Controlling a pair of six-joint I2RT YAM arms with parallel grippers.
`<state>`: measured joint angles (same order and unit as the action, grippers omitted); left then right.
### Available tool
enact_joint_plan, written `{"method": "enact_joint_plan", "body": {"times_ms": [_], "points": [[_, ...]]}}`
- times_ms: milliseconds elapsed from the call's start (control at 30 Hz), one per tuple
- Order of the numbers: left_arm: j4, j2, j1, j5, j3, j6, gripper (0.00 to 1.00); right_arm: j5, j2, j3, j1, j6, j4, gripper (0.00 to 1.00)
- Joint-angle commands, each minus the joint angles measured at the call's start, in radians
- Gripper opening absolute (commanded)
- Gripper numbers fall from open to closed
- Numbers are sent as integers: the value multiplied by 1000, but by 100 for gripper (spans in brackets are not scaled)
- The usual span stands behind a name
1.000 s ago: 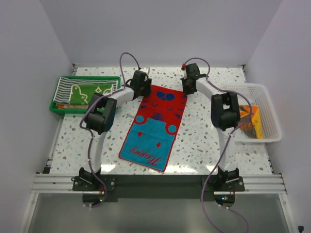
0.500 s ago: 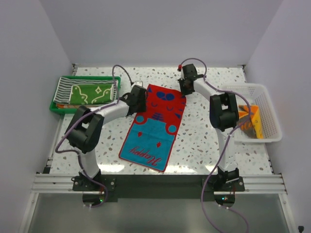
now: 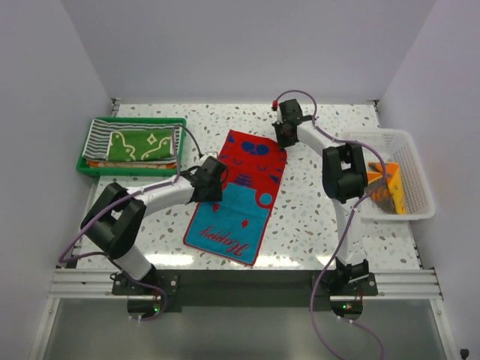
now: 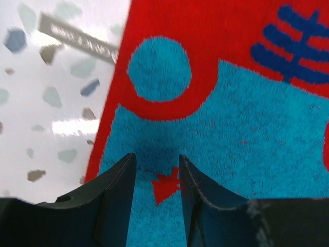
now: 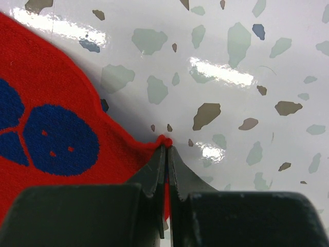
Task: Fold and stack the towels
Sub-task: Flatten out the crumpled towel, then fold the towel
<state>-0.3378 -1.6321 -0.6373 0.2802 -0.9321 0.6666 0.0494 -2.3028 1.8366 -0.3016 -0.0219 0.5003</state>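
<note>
Since the earlier frames the left arm has drawn back toward the near side, taking the left gripper (image 3: 212, 180) from the far left corner of the red and blue towel (image 3: 240, 196) to a point about midway along its left edge; the right gripper (image 3: 287, 135) has stayed at the far right corner. The towel lies spread flat on the speckled surface (image 3: 307, 221), centre of the scene, its long axis running far to near with the near end skewed left. The far half is red with dark blue marks, the near half blue with red marks. The word "Happy" is legible in red script at the near end, inverted as the top camera sees it. In the left wrist view the left gripper (image 4: 155, 164) stands partly open, a moderate gap between the jaws, over the towel (image 4: 247, 128) just inside its left edge, nothing clamped. A grey strip (image 4: 79, 38) with lettering too blurred to read lies on the surface beside that edge. The right gripper (image 5: 165, 146) is pinched tight on the towel's red corner (image 5: 46, 103). At far left, a green tray (image 3: 85, 163) holds a green towel (image 3: 139, 144) atop a striped towel (image 3: 101, 131). At right, a white mesh basket (image 3: 409, 139) holds an orange towel (image 3: 391, 191).
</note>
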Motion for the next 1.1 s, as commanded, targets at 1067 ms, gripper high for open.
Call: {"method": "enact_joint_plan", "body": {"times_ms": [1067], "points": [[-111,164,-12,34,-129,-43,78,-51,86,-117,-53,118,10,0]]}}
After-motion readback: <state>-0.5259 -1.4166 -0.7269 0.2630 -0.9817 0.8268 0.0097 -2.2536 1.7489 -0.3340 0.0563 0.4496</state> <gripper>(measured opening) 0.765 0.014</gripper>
